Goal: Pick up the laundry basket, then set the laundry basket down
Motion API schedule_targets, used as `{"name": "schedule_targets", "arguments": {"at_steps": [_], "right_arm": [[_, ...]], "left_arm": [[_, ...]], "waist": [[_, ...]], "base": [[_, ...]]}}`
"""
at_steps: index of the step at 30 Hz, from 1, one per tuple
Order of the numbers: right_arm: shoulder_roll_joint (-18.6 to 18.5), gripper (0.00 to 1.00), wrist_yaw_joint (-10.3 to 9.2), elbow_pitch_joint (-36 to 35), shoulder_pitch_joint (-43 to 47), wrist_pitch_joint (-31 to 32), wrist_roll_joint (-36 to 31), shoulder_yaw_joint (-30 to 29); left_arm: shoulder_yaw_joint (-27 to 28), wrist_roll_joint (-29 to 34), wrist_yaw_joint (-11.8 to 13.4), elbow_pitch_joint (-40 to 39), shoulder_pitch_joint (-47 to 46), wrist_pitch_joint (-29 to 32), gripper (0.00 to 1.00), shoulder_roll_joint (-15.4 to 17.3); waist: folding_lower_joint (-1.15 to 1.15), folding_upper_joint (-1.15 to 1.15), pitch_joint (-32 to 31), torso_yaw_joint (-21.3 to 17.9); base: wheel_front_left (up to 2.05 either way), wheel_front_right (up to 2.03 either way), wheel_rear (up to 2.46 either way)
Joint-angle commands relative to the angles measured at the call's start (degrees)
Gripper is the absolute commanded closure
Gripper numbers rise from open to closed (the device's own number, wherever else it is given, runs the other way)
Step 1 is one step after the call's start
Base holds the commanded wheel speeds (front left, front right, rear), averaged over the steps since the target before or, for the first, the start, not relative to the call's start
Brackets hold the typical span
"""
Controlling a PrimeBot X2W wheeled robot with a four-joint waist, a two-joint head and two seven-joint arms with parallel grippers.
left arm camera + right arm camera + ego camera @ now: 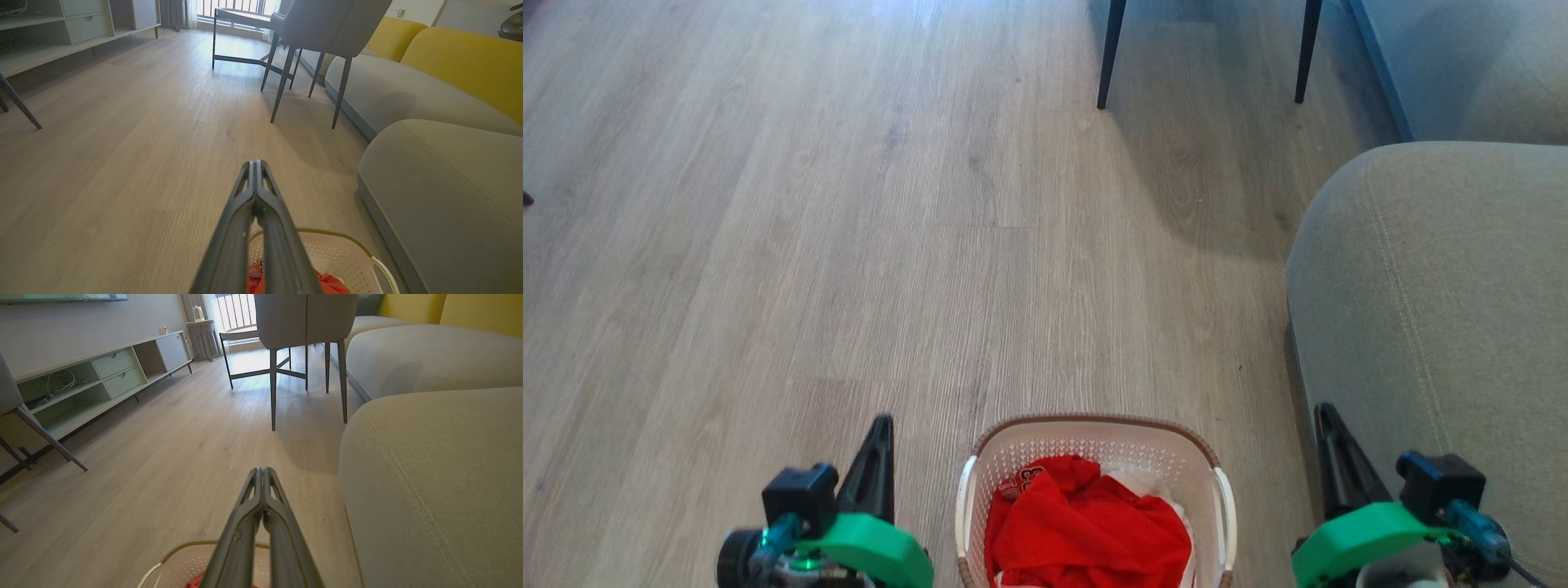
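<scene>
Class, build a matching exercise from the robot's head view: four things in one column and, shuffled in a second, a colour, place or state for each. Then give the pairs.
Things:
1 laundry basket
2 left gripper
3 sofa
4 chair legs

Descriptions:
a grey, at the right
b shut, left of the basket
c dark, at the top
d beige-pink, red clothes inside

Pairs: 1-d, 2-b, 3-a, 4-c

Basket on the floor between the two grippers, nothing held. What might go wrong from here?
The left gripper and right gripper are shut, clear of the laundry basket; closing in unopened would likely shove it, not catch its handles. The right gripper is close beside the sofa and may brush it. An uneven lift could spill the red garment.
</scene>
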Motion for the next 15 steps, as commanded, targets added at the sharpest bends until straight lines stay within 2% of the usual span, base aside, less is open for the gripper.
{"name": "schedule_targets", "arguments": {"at_steps": [1, 15], "right_arm": [[-0.08, 1.0, 0.0, -1.57, -1.24, 0.14, 0.9, -0.15], [-0.59, 1.0, 0.04, -0.85, -2.35, 2.15, 10.66, -1.01]], "left_arm": [[0.21, -1.01, -0.1, -1.62, -1.84, 0.07, 1.0, 0.03], [2.28, -10.73, -1.2, -1.35, -2.62, 2.12, 1.0, 0.55]], "waist": [[0.0, 0.0, 0.03, -0.04], [0.0, 0.0, 0.41, -0.91]], "base": [[0.0, 0.0, 0.0], [0.0, 0.0, 0.0]]}}
